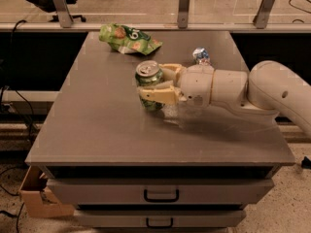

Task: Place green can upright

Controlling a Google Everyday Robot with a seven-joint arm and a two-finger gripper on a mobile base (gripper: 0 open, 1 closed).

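The green can (149, 84) stands upright near the middle of the grey table (97, 120), its silver pull-tab top facing up. My gripper (158, 85) reaches in from the right and is shut on the can, one cream finger (156, 95) across its front and the other behind it. The can's base is at or just above the tabletop; I cannot tell if it touches.
A flat green snack bag (128, 38) lies at the back left of the table. A small silver, blue and white can (200, 56) sits at the back right, behind my arm (243, 89). Drawers are below the table's front edge. A cardboard box (36, 195) is on the floor at left.
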